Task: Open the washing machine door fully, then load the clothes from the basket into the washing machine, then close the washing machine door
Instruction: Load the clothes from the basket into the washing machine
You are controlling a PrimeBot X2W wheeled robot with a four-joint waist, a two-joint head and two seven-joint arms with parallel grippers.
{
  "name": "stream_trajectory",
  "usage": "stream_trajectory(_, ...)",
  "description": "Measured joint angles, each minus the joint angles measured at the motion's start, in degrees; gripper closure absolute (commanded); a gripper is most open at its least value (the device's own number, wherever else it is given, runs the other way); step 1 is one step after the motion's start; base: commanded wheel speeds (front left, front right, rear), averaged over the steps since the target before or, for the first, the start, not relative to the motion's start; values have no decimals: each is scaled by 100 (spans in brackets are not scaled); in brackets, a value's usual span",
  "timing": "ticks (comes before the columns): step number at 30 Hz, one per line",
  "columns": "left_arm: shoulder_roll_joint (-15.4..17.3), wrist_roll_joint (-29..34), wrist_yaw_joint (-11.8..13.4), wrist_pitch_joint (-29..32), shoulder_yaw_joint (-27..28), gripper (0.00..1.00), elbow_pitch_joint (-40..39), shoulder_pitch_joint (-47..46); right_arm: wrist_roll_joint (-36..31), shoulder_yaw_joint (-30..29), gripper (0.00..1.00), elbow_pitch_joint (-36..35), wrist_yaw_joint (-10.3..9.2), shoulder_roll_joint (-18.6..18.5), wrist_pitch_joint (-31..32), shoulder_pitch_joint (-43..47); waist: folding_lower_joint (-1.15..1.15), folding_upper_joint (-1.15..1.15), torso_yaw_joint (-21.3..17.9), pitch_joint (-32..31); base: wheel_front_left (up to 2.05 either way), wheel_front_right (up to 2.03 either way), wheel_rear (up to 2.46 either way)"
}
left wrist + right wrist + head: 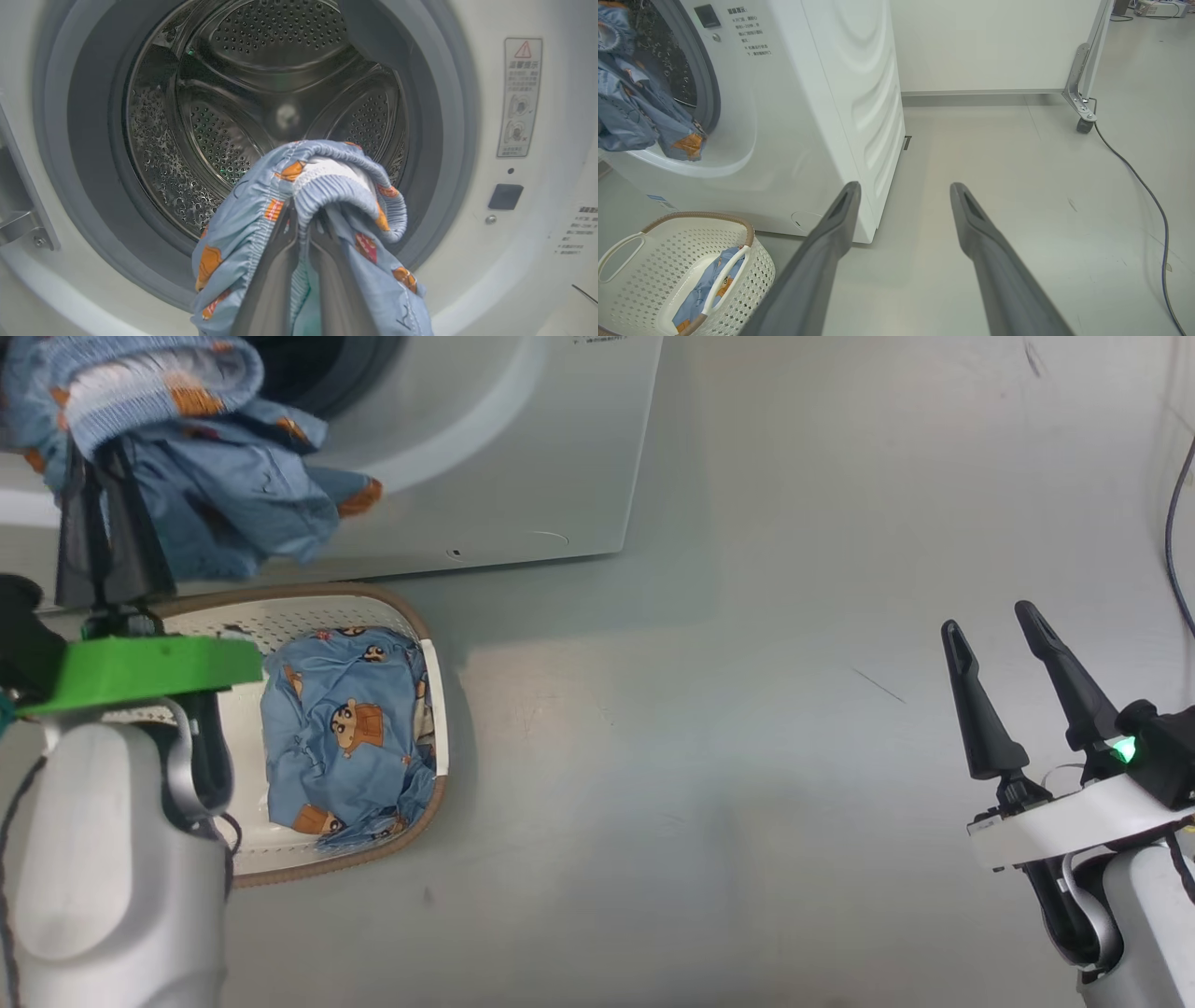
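We are watching the left end effector (306, 224) holding a light blue garment (327, 186) up in front of the open mouth of the washing machine (523, 448). Its two dark fingers (275, 280) are pressing together on the gathered elastic waistband. The printed fabric is draping down over both fingers and hanging just outside the grey gasket ring (88, 154). Behind it the perforated steel drum (243, 70) is gleaming. In the right wrist view, the garment's lower folds are dangling in front of the lower edge of the opening.

The basket (411, 616) is sitting on the floor (747, 756) just in front of the machine's base, below the left arm. A second garment (345, 728) in the same cartoon print is lying crumpled inside it, at the end nearer the robot's right.

The right end effector (904, 189) is hovering well apart from the laundry, over the grey floor off the machine's front corner. Its fingers are spreading wide and gripping nothing, and a green light (1123, 749) is glowing at its wrist.

We are also seeing a warning label (521, 98) showing on the white front panel beside the opening. A dark cable (1134, 172) is trailing across the floor toward a castered metal leg (1083, 107) standing by the white wall.
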Motion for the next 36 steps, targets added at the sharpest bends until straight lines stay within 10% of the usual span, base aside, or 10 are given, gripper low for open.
stream_trajectory(36,817,-256,-277,2382,277,100,1612,-3109,455,296,0,15,0,-92,0,-496,1,0,-501,1306,0,0,0)
